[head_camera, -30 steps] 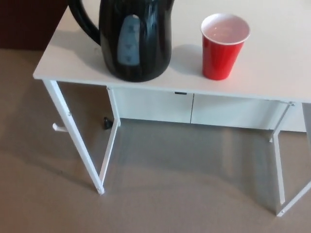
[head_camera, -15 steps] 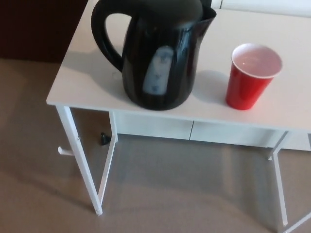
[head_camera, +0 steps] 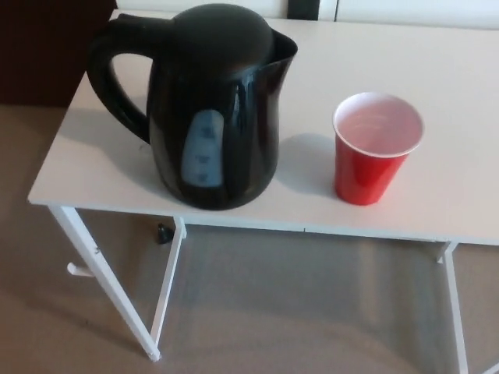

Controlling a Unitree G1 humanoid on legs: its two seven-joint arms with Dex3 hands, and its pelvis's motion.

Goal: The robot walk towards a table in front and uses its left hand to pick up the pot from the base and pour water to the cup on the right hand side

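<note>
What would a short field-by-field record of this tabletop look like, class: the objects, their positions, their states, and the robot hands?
pot: black electric kettle, upright, lid closed
pot handle: on picture left
pot spout: toward the cup
cup: red cup, upright, white inside, apart from the pot, to its right
cup contents: cannot tell
surface: white table, both objects near its front edge
floor: beige carpet
left robot hand: not in view
right robot hand: not in view
task stage: pot not yet grasped

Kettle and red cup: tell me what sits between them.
Nothing: the head view shows only bare white table with shadow between the kettle and the red cup.
</note>
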